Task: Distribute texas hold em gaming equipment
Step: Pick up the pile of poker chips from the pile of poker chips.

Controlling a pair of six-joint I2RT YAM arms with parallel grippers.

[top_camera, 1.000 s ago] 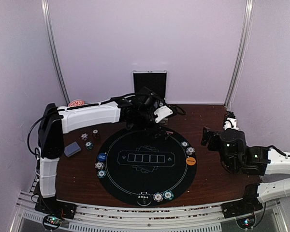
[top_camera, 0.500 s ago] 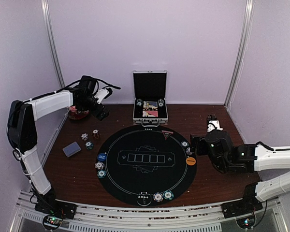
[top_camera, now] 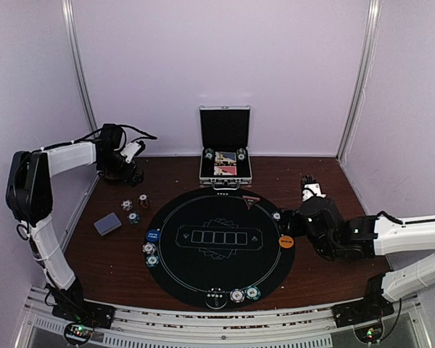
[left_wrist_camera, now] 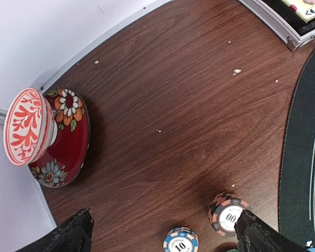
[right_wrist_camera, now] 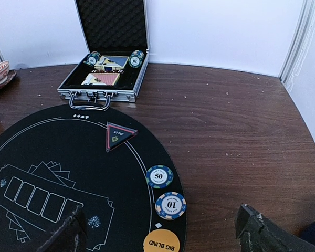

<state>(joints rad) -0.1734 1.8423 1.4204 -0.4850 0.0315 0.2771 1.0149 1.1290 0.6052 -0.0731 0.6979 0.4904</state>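
Poker chips lie in small groups on the round black mat [top_camera: 203, 272]: at its left edge [top_camera: 150, 249], front edge [top_camera: 236, 295] and right edge [top_camera: 285, 225]. A blue button [top_camera: 153, 235] and an orange button [top_camera: 286, 241] lie on the mat too. Three loose chips [top_camera: 133, 217] and a grey-blue deck of cards [top_camera: 108, 224] rest on the wood to the left. My left gripper [left_wrist_camera: 163, 237] hangs open at the back left above a blue chip [left_wrist_camera: 181, 240] and an orange-black chip [left_wrist_camera: 228, 212]. Over the mat's right edge my right gripper [right_wrist_camera: 163, 233] is open and empty, above two blue chips [right_wrist_camera: 159, 176] and the orange button [right_wrist_camera: 161, 242].
An open silver case [top_camera: 225, 176] stands at the back centre, holding cards [right_wrist_camera: 107, 71] and chips [right_wrist_camera: 137, 56]. A red flowered saucer with a cup [left_wrist_camera: 47, 136] sits in the back left corner. A black triangular marker [right_wrist_camera: 117, 135] lies on the mat's far edge.
My left arm has swung from in front of the case to the back left corner. My right gripper has moved left to the mat's right edge. Both stayed open.
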